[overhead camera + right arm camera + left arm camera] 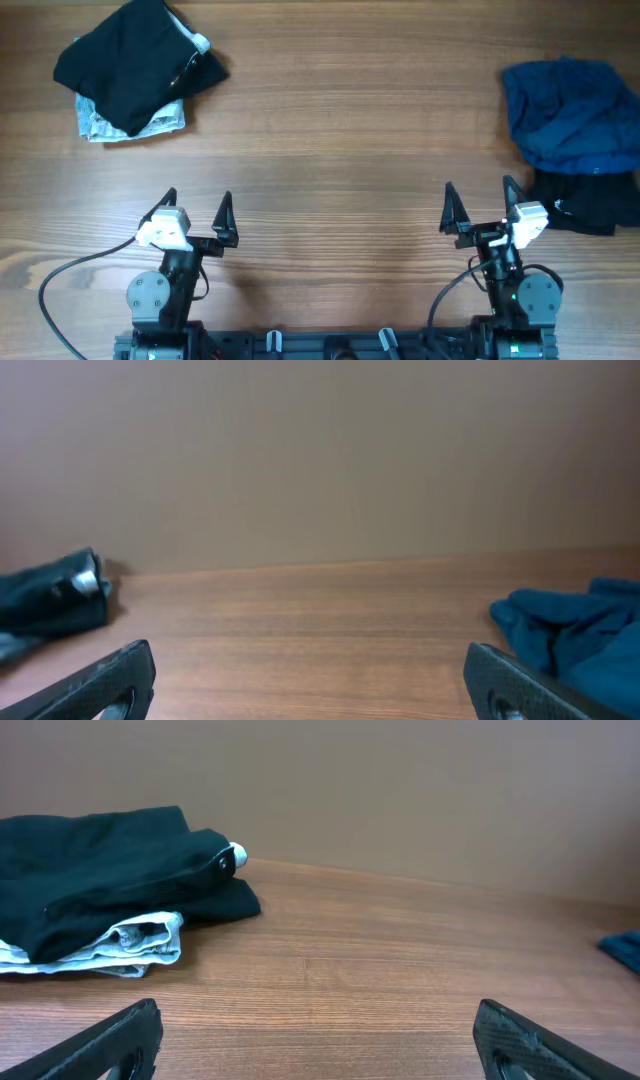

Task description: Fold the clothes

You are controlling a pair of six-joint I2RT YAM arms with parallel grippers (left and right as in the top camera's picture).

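left pincer [197,202] wide, holding nothing, parked at the surface's [330,150] near edge | right pincer [480,192] also wide and empty, but moving | crumpled blue clothes [570,110] over black piece [590,205] at right edge, likely awaiting folding | black garment [135,60] stacked on grey-white piece [100,122] at far left corner, seemingly set aside

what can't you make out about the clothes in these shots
Grey-white patterned piece: mostly buried under the black garment, overhead and left wrist views.
Blue garment: cut off by the right edge, overhead and right wrist views.
Black piece below it: partly under the blue garment, cut off by the overhead's right edge.
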